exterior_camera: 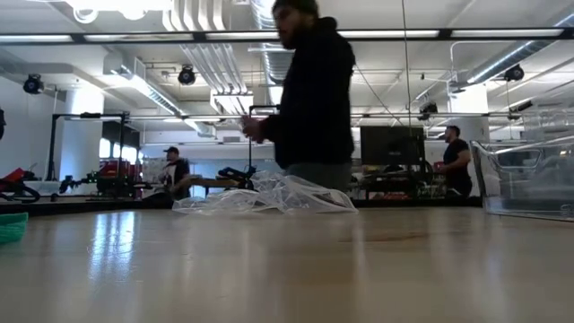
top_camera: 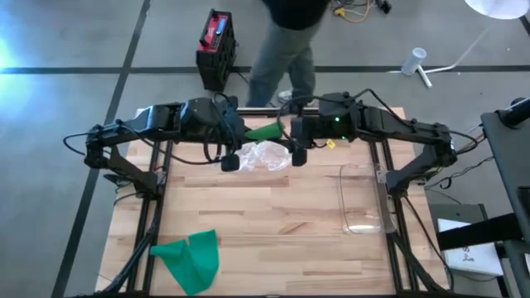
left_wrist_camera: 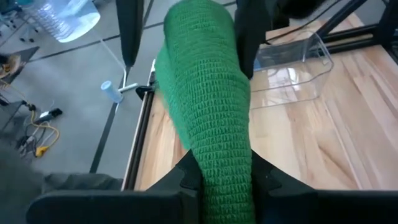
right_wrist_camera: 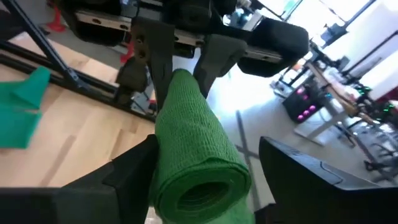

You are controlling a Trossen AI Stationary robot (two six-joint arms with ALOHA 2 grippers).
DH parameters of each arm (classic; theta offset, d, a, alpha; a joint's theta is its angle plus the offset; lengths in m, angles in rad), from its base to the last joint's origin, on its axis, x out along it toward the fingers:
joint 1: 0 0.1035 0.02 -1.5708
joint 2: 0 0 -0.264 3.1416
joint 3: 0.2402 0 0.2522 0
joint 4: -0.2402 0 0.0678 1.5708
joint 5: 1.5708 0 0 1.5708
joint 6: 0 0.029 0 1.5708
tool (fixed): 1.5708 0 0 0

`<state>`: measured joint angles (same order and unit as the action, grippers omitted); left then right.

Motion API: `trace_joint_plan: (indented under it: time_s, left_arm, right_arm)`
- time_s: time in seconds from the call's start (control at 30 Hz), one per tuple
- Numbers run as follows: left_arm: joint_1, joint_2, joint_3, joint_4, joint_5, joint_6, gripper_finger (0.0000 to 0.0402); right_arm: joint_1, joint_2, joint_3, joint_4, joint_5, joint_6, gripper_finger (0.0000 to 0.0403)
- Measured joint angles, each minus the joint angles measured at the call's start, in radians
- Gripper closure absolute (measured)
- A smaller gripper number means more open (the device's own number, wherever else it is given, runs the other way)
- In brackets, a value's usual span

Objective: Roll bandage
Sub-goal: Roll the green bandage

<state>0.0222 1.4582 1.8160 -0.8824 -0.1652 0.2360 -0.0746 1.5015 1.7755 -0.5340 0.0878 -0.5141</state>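
We see the left pincer (right_wrist_camera: 180, 59) clamped on the green bandage (right_wrist_camera: 193, 155); right pincer (right_wrist_camera: 205, 180) spread wide around its rolled end. Low view shows the plastic bag (exterior_camera: 265, 196), a green cloth and a clear plastic bin on the counter (exterior_camera: 359, 269).

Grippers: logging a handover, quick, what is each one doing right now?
Left gripper: shut on the green bandage roll.
Right gripper: open, fingers either side of the roll's end.

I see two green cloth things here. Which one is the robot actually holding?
The rolled green bandage, up between both arms at the table's far edge, clamped in the left gripper. The other green cloth lies loose and flat at the table's near-left corner, untouched.
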Motion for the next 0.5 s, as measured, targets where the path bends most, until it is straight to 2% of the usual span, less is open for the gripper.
trace_joint_plan:
  time_s: [0.33, 0.5]
  left_arm:
    - [-0.009, -0.003, -0.021, -0.034, 0.019, 0.019, 0.0356]
    - [-0.009, -0.007, -0.034, -0.024, 0.008, -0.013, 0.0356]
  right_arm:
    - [-0.006, 0.063, 0.164, -0.103, -0.003, 0.073, 0.0171]
    - [-0.008, 0.07, 0.213, -0.15, -0.001, 0.058, 0.0178]
